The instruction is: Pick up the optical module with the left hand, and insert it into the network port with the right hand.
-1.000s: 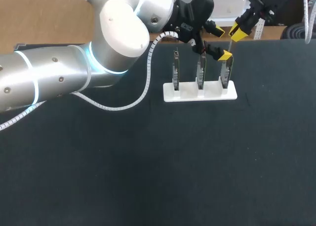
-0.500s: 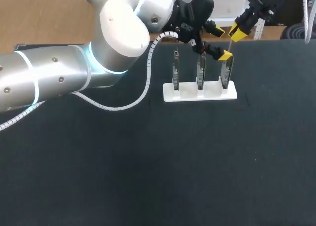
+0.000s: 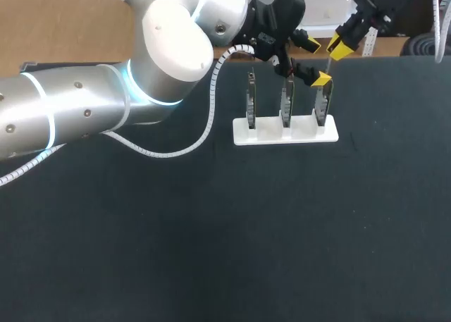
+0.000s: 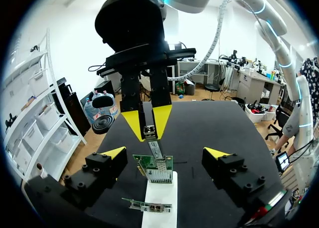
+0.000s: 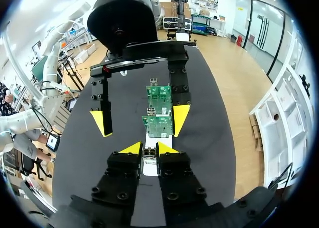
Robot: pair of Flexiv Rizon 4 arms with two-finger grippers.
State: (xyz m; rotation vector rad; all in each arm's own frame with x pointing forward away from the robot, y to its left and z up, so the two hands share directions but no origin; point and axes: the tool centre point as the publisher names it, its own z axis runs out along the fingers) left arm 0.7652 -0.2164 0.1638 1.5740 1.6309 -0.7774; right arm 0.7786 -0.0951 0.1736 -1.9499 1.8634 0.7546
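Note:
The optical module (image 3: pixel 329 67) is a thin metal bar, and my right gripper (image 3: pixel 340 48) is shut on it. It hangs just above the rightmost of three upright network cards (image 3: pixel 322 107) on a white stand (image 3: pixel 285 134). In the right wrist view the module (image 5: pixel 148 154) sits between the fingers of my right gripper (image 5: pixel 148 149), with a green card (image 5: pixel 159 125) directly ahead. My left gripper (image 3: pixel 316 63) stands wide open around the same card, touching nothing. In the left wrist view my left gripper (image 4: pixel 164 153) straddles the card (image 4: pixel 158 169), and the module (image 4: pixel 150 133) is just beyond it.
Two more cards (image 3: pixel 287 103) (image 3: pixel 251 105) stand to the left in the same stand. The dark table (image 3: pixel 211 230) stretches wide in front of the stand. My left arm (image 3: pixel 106 103) crosses the back left of the table.

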